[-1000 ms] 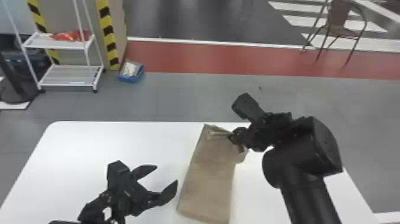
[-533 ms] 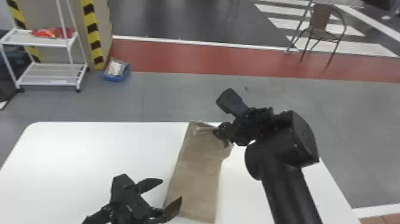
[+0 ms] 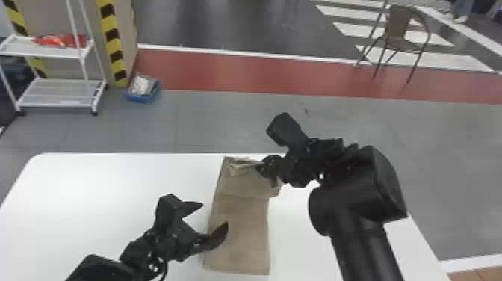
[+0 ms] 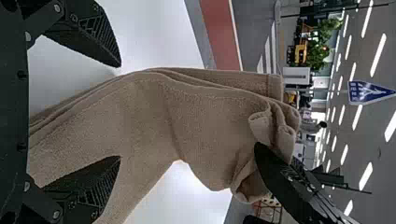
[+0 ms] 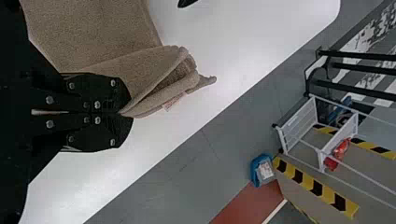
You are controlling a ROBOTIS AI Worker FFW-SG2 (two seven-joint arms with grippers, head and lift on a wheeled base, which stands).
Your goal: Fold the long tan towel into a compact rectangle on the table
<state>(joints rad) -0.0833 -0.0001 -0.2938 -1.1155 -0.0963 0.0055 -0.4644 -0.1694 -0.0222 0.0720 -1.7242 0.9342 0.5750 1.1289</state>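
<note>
The long tan cloth towel point(image 3: 241, 231) lies lengthwise on the white counter point(image 3: 112, 194), its far end by the far edge and its length running towards the near side. Its far part is doubled over on itself, and the edge of that upper layer crosses the strip below. At the far end the cloth is bunched, with loose folds and rolled edges; in the left wrist view this part rises off the counter. A small pale label point(image 5: 174, 101) hangs from the bunched edge.

The right pincer point(image 3: 269, 172) is clamped on the bunched towel at its far end, on the side towards the counter's right edge. In the right wrist view its two black fingers meet, with the cloth caught at their tips.

The left pincer point(image 3: 215, 213) has its fingers spread well apart at the towel's left side. In the head view one finger overlaps the tan cloth and the other shows against the white counter; whether either touches the towel, I cannot tell.

Past the far edge, towards the far left corner, a white metal rack point(image 3: 61, 93) with two shelves stands on the grey floor point(image 3: 231, 123), a red item point(image 3: 61, 40) on its upper shelf. Near it is a blue container point(image 3: 142, 89) with something pale inside. Further right, a brown chair with thin legs point(image 3: 401, 31) stands beyond the counter.
</note>
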